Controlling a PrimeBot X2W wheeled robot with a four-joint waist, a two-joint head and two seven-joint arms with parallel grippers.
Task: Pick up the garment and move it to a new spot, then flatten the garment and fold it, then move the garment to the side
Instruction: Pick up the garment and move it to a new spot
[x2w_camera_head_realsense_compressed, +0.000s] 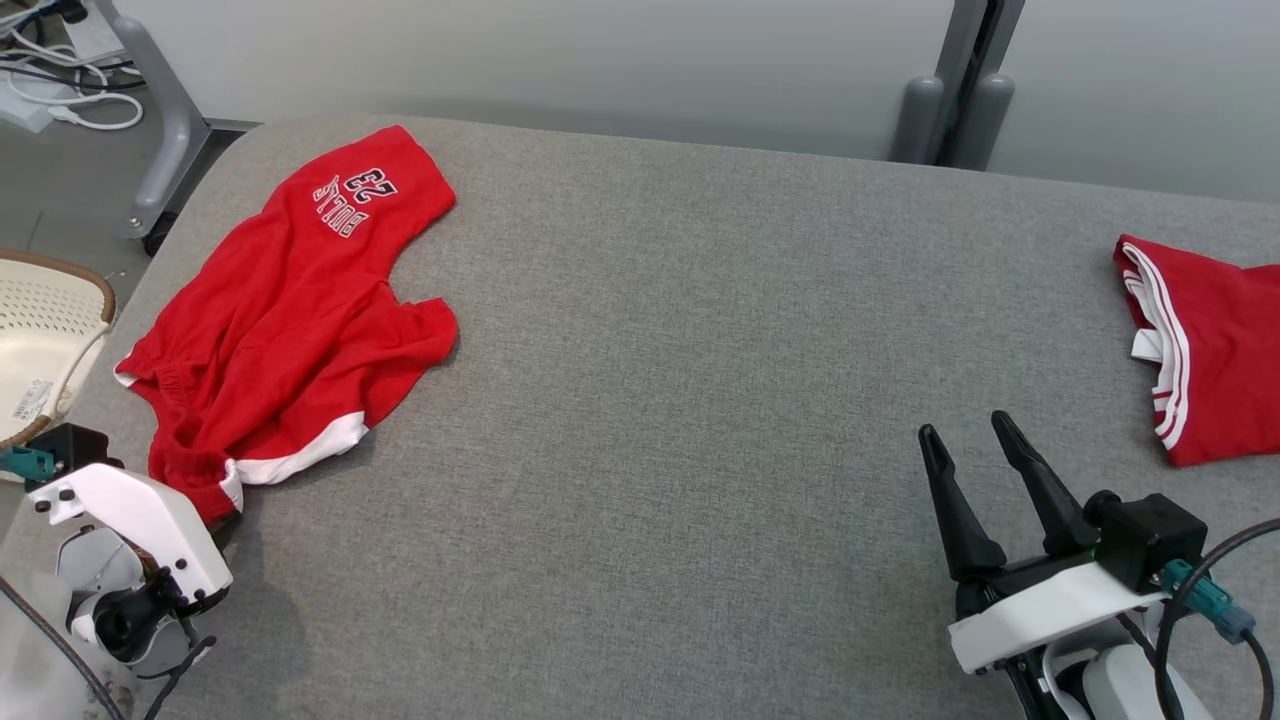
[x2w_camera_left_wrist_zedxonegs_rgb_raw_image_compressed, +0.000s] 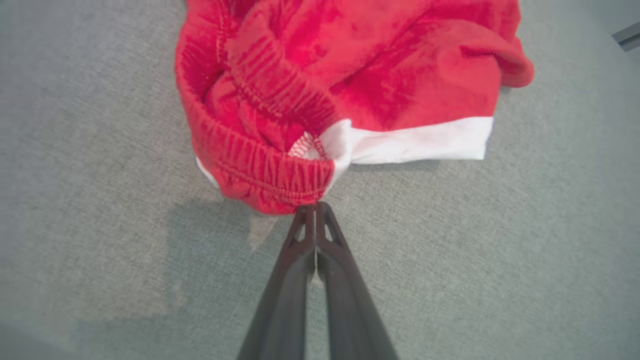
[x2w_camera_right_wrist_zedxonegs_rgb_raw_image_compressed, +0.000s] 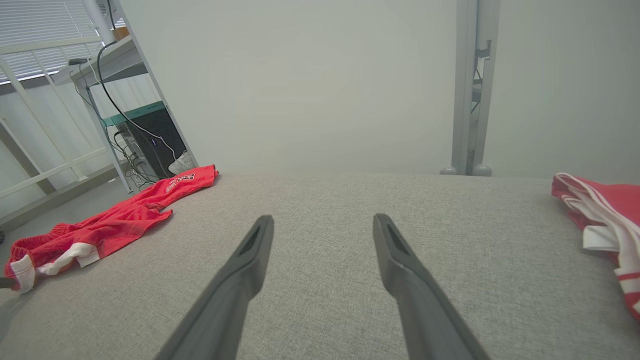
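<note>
Red Bulls shorts (x2w_camera_head_realsense_compressed: 290, 310) run near-left to far, printed leg (x2w_camera_head_realsense_compressed: 370, 190) pointing far, our left gripper (x2w_camera_left_wrist_zedxonegs_rgb_raw_image_compressed: 315, 206) pinching their near waistband (x2w_camera_left_wrist_zedxonegs_rgb_raw_image_compressed: 270, 175), right gripper (x2w_camera_head_realsense_compressed: 966, 425) spread.

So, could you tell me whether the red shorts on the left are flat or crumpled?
Crumpled: the red shorts lie bunched and wrinkled, their waistband puckered where the left gripper pinches it.
</note>
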